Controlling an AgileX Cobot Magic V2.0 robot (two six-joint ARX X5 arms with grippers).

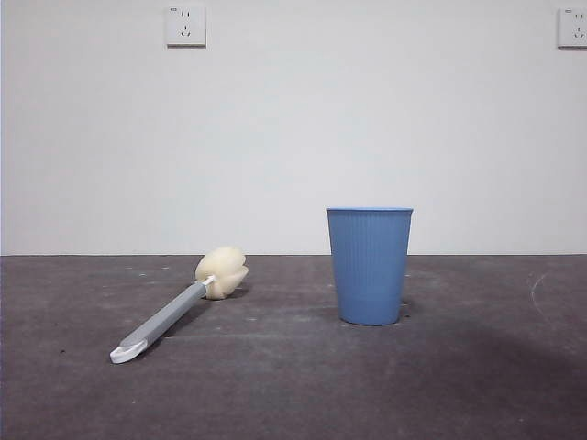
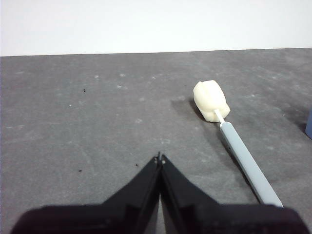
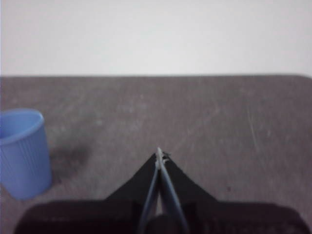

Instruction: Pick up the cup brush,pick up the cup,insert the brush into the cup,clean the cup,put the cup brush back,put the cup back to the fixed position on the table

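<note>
In the front view, the cup brush (image 1: 179, 307) is lying flat on the table (image 1: 477, 385), its cream sponge head pointing toward the far edge and its white looped tip reaching toward the near edge, while the cup (image 1: 370, 266) is standing upright and well apart from it, mouth up; no arm is showing here. In the left wrist view, the left gripper (image 2: 160, 157) is hovering over bare table with its jaws pressed together and gripping nothing, the cup brush (image 2: 229, 136) lying just beside it. In the right wrist view, the right gripper (image 3: 159, 152) is likewise sitting closed and empty, with the cup (image 3: 23, 153) standing off to one side.
</note>
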